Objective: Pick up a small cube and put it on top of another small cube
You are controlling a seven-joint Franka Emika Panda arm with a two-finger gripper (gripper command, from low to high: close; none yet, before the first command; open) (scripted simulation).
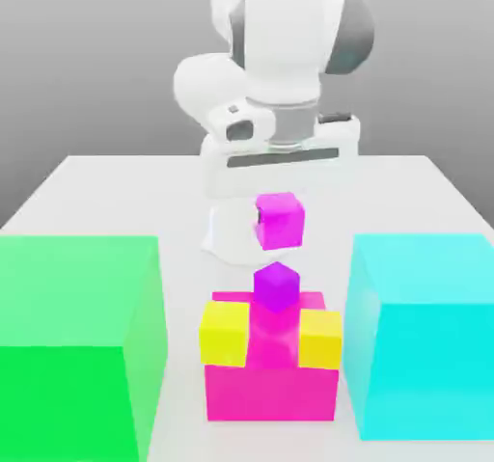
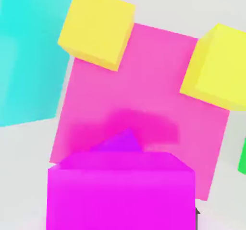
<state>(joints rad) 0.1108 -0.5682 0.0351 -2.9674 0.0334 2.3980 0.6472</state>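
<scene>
Small magenta cube: a small, plain, bright magenta-pink cube (image 1: 281, 221) with flat matte faces and crisp edges; in the exterior view it is off the table, up in the air just under the arm's hand.
Gripper: the white two-finger gripper (image 1: 279, 214) points down and is clamped on the small magenta cube, its pale fingers blending into the white table behind.
Small violet cube: a small, plain violet-purple cube (image 1: 276, 287), darker and bluer than the held one, standing on the top face of the big block behind the two yellow cubes.
Cube against hand: the small magenta cube hangs above the small violet cube with a clear gap between them; in the hand view its magenta face (image 2: 120, 190) covers most of the violet one, of which a corner (image 2: 122, 141) peeks out.
Big magenta block: a large smooth magenta block (image 1: 272, 383), matte, square-topped, resting on the table.
Yellow cubes: two small plain yellow cubes (image 1: 225, 334) (image 1: 320, 339) at the block's corners nearest the exterior view, overhanging its edges.
Green block: a large flat-faced bright green cube (image 1: 77, 339) at the exterior view's left.
Cyan block: a large flat-faced cyan cube (image 1: 425, 335) at the exterior view's right.
Table: a plain white, smooth tabletop (image 1: 116, 190).
Arm: a glossy white rounded robot arm (image 1: 280, 45) with grey joints.
</scene>
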